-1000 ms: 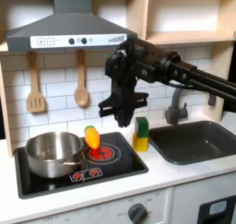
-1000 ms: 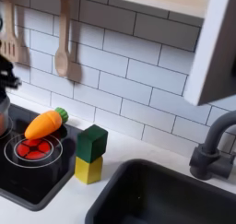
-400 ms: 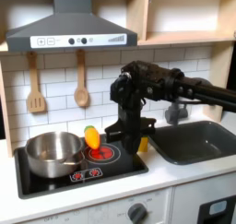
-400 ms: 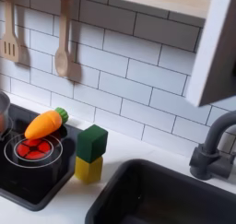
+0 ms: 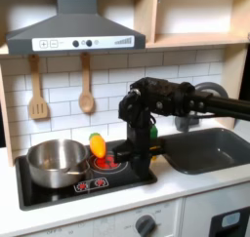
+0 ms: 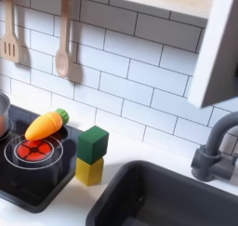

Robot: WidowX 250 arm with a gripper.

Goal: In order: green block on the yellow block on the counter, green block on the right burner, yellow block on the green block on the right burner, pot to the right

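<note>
The green block (image 6: 93, 142) is seen stacked on the yellow block (image 6: 89, 171) on the table (image 6: 65, 206) beside the burner (image 6: 33, 152); later steps are judged undone. The pincer (image 5: 140, 151) is lowered there; its grip cannot be told.

The black arm reaches in from the first exterior view's right, elbow bent, pincer (image 5: 139, 151) pointing down, its jaws indistinct.

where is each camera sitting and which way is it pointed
First exterior view: in front of the toy kitchen, facing the tiled wall; the arm reaches in from the right, its tool low by the hob.
Second exterior view: close, angled down at the counter.
Both share the green block on the yellow block and the right burner.
</note>
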